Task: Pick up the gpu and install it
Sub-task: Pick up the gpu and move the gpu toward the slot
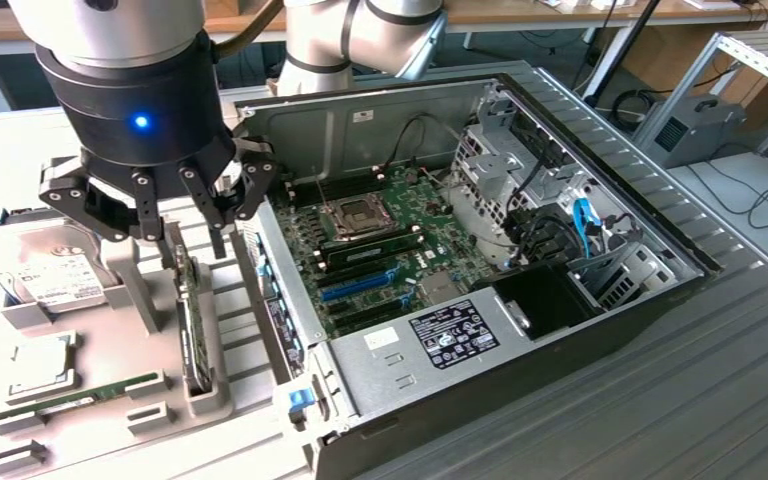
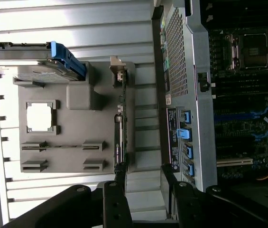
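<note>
Your fingers (image 2: 116, 199) stand spread and released, gripping nothing; the wrist view shows you the gap between them, with the gpu (image 2: 120, 128) on edge in its grey holder (image 2: 77, 123), its near end in line with one finger; the exterior view shows you the gripper (image 1: 197, 222) close over the gpu's top edge, contact unclear; the open computer case (image 1: 491, 330) lies just beside the holder on the desk (image 1: 704, 400).

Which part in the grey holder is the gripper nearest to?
The gpu, standing on edge in the slot beside the computer case, under the open gripper; the hard drive and memory stick lie farther off.
</note>
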Controlling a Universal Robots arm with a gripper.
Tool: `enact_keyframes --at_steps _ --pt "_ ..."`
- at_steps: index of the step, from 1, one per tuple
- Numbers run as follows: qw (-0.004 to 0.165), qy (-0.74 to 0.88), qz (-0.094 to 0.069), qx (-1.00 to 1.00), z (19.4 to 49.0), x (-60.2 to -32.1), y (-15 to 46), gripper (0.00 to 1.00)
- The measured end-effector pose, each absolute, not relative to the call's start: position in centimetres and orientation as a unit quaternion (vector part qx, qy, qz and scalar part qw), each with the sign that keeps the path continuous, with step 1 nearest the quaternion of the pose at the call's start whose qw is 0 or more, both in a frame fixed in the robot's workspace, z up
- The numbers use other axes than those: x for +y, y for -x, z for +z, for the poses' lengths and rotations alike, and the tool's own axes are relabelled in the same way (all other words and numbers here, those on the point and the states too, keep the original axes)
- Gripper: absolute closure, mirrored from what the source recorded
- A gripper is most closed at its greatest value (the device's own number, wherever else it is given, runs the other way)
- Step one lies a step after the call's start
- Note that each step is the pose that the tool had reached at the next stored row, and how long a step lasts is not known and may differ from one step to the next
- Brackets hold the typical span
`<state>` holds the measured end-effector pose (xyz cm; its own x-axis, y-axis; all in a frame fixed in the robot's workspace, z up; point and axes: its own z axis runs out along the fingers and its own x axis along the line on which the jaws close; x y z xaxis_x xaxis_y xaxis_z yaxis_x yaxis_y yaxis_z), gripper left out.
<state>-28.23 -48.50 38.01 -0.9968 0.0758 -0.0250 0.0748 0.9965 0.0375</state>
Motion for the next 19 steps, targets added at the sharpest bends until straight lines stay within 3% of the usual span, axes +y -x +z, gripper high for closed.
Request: enact_keyframes --at_steps 19 --pt "0.013 -0.038 0.018 0.999 37.57 -48.5 28.96 0.58"
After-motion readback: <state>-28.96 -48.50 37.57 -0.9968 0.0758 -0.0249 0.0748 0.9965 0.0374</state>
